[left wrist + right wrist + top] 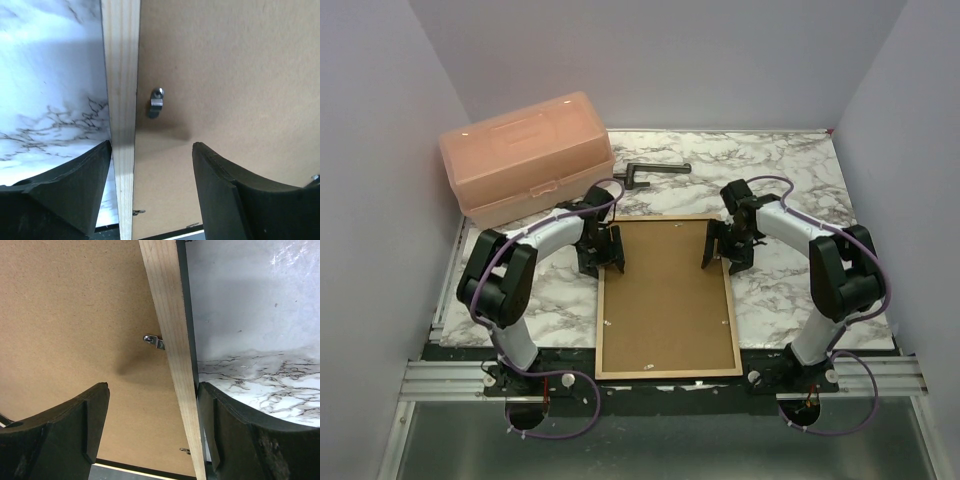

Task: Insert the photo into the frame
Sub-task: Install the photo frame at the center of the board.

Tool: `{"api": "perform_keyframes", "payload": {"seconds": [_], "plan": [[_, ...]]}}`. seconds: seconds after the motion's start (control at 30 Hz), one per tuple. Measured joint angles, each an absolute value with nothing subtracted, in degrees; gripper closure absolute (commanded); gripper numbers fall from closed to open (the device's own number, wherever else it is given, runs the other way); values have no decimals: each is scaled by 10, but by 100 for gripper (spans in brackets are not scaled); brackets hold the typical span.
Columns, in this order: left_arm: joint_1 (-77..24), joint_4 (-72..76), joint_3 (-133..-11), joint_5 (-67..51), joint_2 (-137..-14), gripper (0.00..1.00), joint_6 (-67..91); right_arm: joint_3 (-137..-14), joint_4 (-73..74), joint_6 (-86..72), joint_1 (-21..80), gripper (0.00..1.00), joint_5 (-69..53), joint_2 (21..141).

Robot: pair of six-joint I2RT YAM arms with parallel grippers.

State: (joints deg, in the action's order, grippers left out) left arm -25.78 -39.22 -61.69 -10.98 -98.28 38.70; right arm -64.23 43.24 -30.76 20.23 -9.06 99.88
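Frame [666, 374] flat on marble table [790, 300], back up, brown backing board [665, 300] filling it, long axis running away from arm bases. Photo not in view. Left gripper [603, 252] astride left rail, right gripper [724, 248] astride right rail, both equally near, jaws apart, holding nothing. Turn clips [156, 102] just ahead of fingers. No legible writing.

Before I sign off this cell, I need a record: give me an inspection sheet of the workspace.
Surface: marbled table.
Job's things: frame lies flat, back up, with brown backing board in it and small metal clips; photo nothing seen.
Clutter: pink lidded box far left; dark tool far centre.
Pincers: left pincer and right pincer open, each straddling a long frame edge.
Cables: purple cables loop along both arms.
Surroundings: plain walls; metal rail at near edge.
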Motion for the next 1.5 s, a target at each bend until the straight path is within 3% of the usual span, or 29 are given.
{"api": "perform_keyframes", "payload": {"seconds": [0.73, 0.93, 1.17, 1.43, 1.47, 1.5], "plan": [[-237, -408, -700, -37, -1050, 48, 362, -642, 432, -300, 202, 21, -91, 1014], [-237, -403, -700, -38, -1051, 65, 360, -642, 431, -300, 203, 21, -91, 1017], [-235, -413, -700, -36, -1049, 100, 346, -642, 431, -300, 203, 21, -92, 1021], [-233, -415, -700, -40, -1046, 97, 334, -642, 431, -300, 202, 21, -95, 1021], [-233, -415, -700, -40, -1046, 89, 333, -642, 431, -300, 202, 21, -95, 1021], [-233, -415, -700, -40, -1045, 69, 332, -642, 431, -300, 202, 21, -95, 1021]]}}
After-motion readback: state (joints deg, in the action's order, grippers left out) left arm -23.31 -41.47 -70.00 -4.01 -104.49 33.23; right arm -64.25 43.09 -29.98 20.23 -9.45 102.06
